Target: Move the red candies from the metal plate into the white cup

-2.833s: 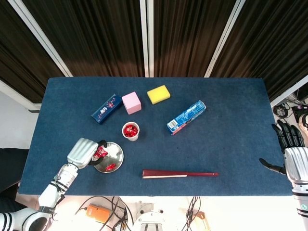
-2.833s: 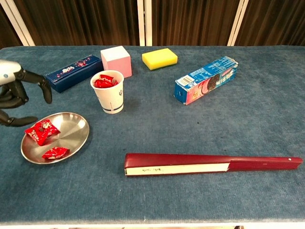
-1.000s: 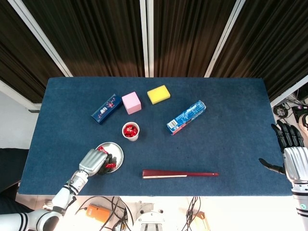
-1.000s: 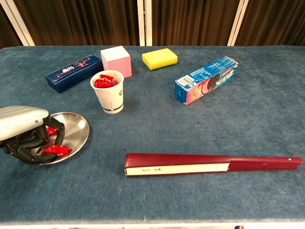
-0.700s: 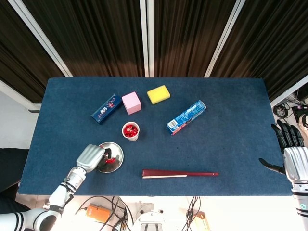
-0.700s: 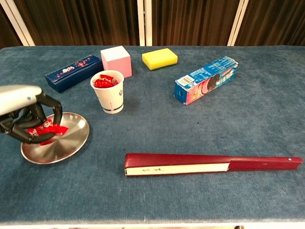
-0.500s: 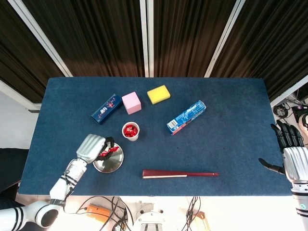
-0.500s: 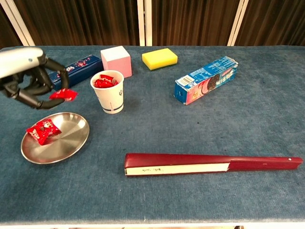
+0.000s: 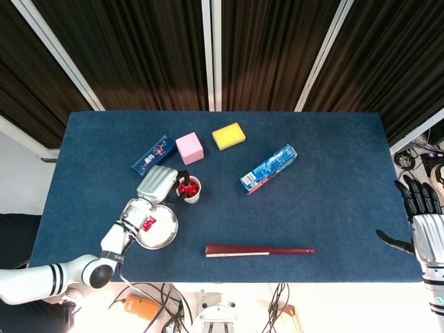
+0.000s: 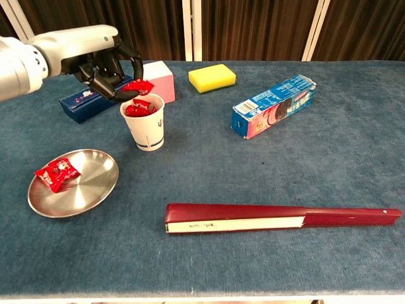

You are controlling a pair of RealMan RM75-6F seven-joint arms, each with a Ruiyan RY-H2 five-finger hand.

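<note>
A white paper cup [image 10: 145, 126] with red candies [image 10: 138, 109] inside stands left of centre, also seen from the head view as the cup [image 9: 189, 189]. My left hand [image 10: 106, 66] hovers over the cup's rim and pinches a red candy [image 10: 141, 87] just above the opening. The same left hand [image 9: 159, 184] sits beside the cup in the head view. The metal plate [image 10: 90, 184] lies near the front left with one red candy [image 10: 56, 173] on it. My right hand [image 9: 420, 220] stays at the far right table edge, fingers apart and holding nothing.
Behind the cup lie a navy box [image 10: 87, 99], a pink cube [image 10: 158, 77] and a yellow sponge [image 10: 212, 77]. A blue cookie box [image 10: 273, 106] lies right of centre. A long dark red folded fan [image 10: 278, 217] lies along the front.
My left hand closed on a candy in the plate, lifted it and carried it up and right to above the cup. One candy lies on the plate where two lay. The right hand held still.
</note>
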